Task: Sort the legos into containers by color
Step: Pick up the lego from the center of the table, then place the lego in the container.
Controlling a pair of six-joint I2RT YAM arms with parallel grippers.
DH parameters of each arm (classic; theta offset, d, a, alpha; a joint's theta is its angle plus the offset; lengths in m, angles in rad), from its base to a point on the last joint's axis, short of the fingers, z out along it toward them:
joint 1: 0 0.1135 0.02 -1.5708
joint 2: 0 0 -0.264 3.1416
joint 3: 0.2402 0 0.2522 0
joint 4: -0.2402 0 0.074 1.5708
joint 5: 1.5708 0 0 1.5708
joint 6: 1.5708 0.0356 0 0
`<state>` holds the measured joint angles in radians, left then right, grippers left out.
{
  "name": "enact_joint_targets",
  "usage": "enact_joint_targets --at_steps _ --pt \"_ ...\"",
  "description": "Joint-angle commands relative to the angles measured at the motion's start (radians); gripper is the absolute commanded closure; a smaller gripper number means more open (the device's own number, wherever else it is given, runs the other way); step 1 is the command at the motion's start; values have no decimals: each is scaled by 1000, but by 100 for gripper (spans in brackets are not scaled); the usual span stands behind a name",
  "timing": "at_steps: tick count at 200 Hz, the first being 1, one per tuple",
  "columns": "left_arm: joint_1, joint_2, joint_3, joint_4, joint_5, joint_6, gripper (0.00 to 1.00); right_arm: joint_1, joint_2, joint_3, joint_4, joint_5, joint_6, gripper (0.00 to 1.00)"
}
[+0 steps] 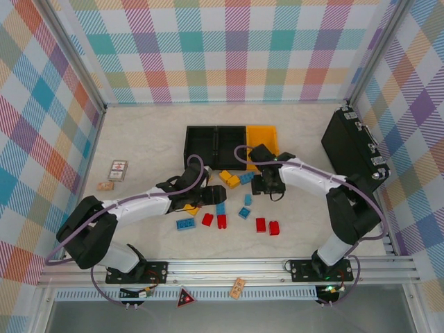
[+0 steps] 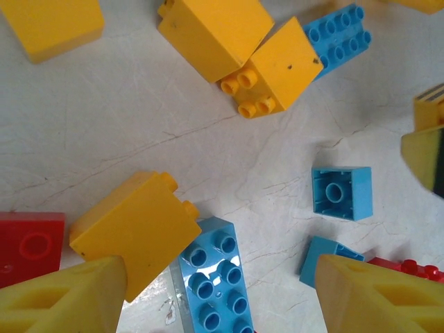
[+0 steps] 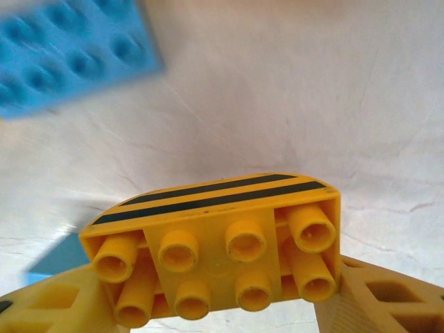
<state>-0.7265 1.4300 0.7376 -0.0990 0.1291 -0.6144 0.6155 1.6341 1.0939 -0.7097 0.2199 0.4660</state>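
Red, yellow and blue legos lie scattered on the table, among them a yellow one [image 1: 229, 179] and a red one [image 1: 261, 224]. The containers stand in a row at the back: two black bins [image 1: 201, 142] [image 1: 232, 142] and a yellow-orange bin [image 1: 263, 137]. My left gripper [image 1: 198, 196] [image 2: 218, 302] hangs open low over the pile. A long blue brick [image 2: 215, 277] and a yellow brick [image 2: 135, 229] lie between its fingers. My right gripper [image 1: 267, 186] [image 3: 222, 312] is shut on a yellow brick with black stripes [image 3: 222, 257], lifted off the table.
A large black hard case [image 1: 354, 146] stands at the right. Small printed cards [image 1: 118, 170] lie at the left. Two joined yellow bricks [image 2: 243, 52] and small blue bricks [image 2: 340, 193] lie ahead of the left gripper. Checked walls close the sides and back.
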Motion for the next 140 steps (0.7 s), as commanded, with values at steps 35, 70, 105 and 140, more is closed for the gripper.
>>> enact_joint_targets --at_steps 35,70,105,140 --pt "-10 -119 4 -45 -90 -24 28 1 46 217 -38 -52 -62 45" --pt "7 -178 1 -102 -128 -47 27 7 148 376 -54 -82 -87 45" --pt "58 -247 -28 -113 -114 -83 27 21 267 517 -76 -87 -109 45" --pt "128 -303 -55 -89 -50 -107 27 23 383 647 -104 -84 -125 45"
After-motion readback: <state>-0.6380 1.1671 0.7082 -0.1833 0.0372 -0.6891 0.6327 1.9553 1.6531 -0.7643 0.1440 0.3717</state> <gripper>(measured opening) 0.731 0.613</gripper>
